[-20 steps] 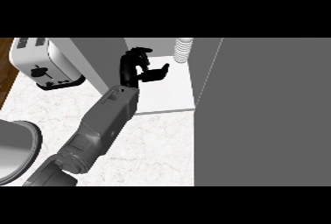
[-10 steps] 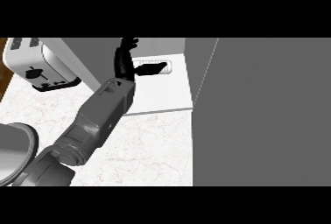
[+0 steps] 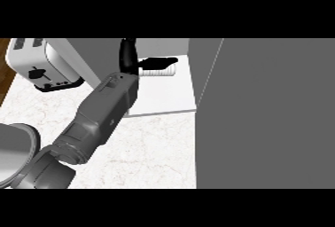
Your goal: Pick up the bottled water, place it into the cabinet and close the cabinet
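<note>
My left hand [image 3: 128,54] reaches into the open cabinet [image 3: 163,95] at the top middle of the head view. Its fingers point straight up and its thumb sticks out to the right. Just under the thumb a ribbed clear water bottle [image 3: 157,72] shows on the cabinet's white floor, seemingly lying on its side. The fingers are not curled round it. I cannot tell whether the thumb touches the bottle. My grey left forearm [image 3: 104,106] runs from the lower left up to the cabinet. My right hand does not show.
A large grey cabinet door [image 3: 265,111] fills the right side, its edge close beside the bottle. A silver toaster [image 3: 39,64] stands at the top left. A round grey metal vessel [image 3: 13,150] sits at the left edge on the marble counter [image 3: 150,146].
My left hand has gone deeper into the cabinet and its fingers have straightened. The bottle, earlier upright to the right of the hand, now shows under the thumb.
</note>
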